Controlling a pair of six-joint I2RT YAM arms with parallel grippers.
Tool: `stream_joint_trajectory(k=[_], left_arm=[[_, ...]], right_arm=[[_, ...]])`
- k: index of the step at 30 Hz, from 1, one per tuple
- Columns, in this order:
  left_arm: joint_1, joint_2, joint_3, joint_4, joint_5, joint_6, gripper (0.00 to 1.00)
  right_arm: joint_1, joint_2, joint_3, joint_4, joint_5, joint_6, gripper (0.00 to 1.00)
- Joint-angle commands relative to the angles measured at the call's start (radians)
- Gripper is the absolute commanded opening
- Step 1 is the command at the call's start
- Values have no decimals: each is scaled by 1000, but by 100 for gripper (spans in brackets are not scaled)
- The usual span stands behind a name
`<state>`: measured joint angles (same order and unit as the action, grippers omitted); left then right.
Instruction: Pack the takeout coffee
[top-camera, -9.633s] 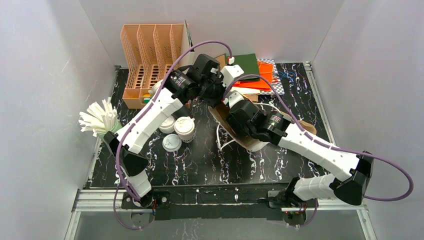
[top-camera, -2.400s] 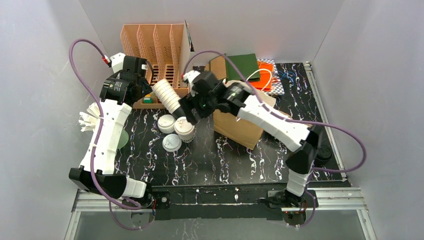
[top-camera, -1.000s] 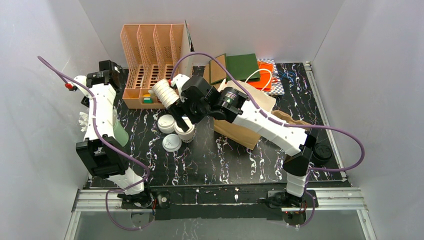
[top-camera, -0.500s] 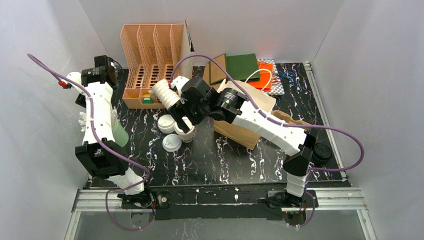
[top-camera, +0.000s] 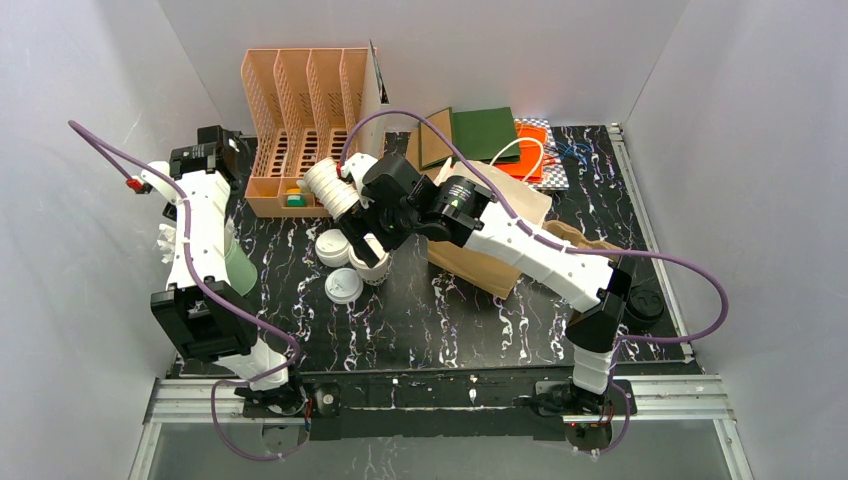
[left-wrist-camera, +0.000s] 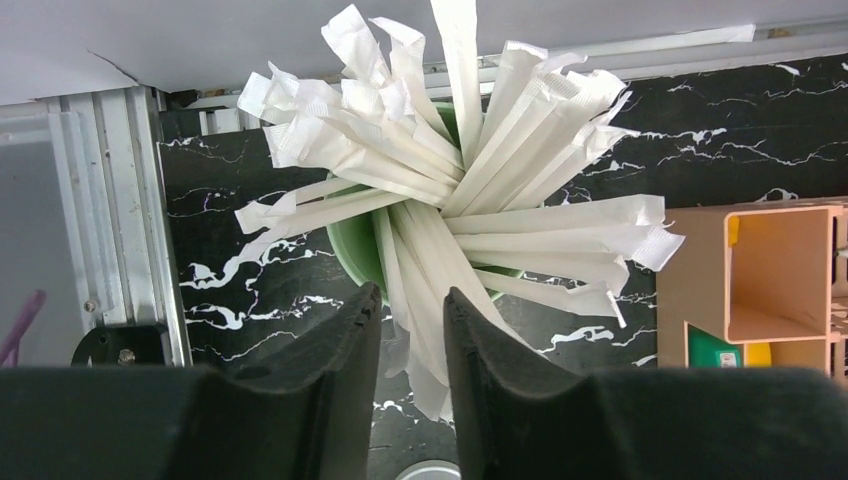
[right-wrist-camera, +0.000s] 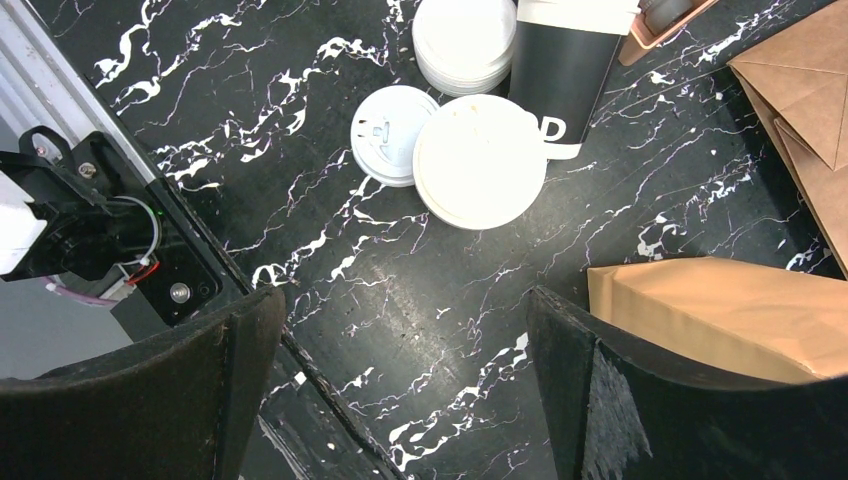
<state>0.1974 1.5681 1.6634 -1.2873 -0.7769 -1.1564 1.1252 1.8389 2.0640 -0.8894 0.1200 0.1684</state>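
Item counts as I read them from the remote station:

- Rack (top-camera: 300, 100), upper left of the top view: one, with four slots.
- Cup stack (top-camera: 328, 188), just below the rack: one. I cannot count its cups.
- White tops (top-camera: 343, 286), centre left: three. I confirm one as a capped cup (top-camera: 370, 262). I cannot tell whether the other two are cups or loose lids.
- Black cup (right-wrist-camera: 565, 70), top of the right wrist view: one.
- Bags (right-wrist-camera: 720, 315), lower right and upper right of that view: two.
- Green cup (left-wrist-camera: 350, 255), centre of the left wrist view: one.
- Straws (left-wrist-camera: 520, 150) in it: well over a dozen. Overlap prevents an exact count.
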Motion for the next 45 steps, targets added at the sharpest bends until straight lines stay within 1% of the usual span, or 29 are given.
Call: stream_joint_trajectory(k=[1,3,5,7,10,16,23,24,26,29,32,34,35,38,39,41,42,45], left_arm=[[5,-52,-21,-12,-17,-43,23],[5,-55,-25,-13,-13,-47,19],[6,-59,-24,-16,-12,-53,11],[6,-65,-19,-19,-12,-59,1],[6,-69,22,-25,-28,-44,0],[5,-61,168,-49,-44,-35,0],[5,-46,420,-45,-12,27,0],[5,-46,460,-35,18,27,0],[5,-67,471,32,114,43,0],[5,-151,362,262,340,66,0],[5,-256,246,471,556,31,0],[4,-266,280,489,632,18,0],[4,-265,319,488,658,37,0],[4,-286,408,489,683,72,0],[4,-303,419,505,691,80,0],[4,-335,395,566,744,58,0],[4,-342,382,589,790,34,0],[5,-327,343,645,1042,-59,0]], right_arm=[[-1,-46,-5,23,-11,-5,98],[-1,-46,-6,22,-11,-4,98],[-1,-46,-7,21,-11,-5,98],[-1,-46,-6,21,-14,-4,98],[-1,-46,-5,22,-16,-5,98],[-1,-46,-6,23,-20,-2,98],[-2,-48,-10,23,-19,5,98],[-1,-49,-11,24,-18,5,98],[-1,-53,-10,23,-3,6,98],[-1,-61,-7,23,48,3,98],[-1,-94,-29,51,98,-9,98],[-2,-130,-56,92,119,-18,98],[-1,-146,-69,111,133,-22,98],[-2,-186,-80,144,169,-33,98],[-2,-192,-77,149,181,-36,98],[-1,-205,-65,153,219,-54,98],[-1,-212,-60,157,250,-68,97],[-2,-251,-70,214,377,-133,97]])
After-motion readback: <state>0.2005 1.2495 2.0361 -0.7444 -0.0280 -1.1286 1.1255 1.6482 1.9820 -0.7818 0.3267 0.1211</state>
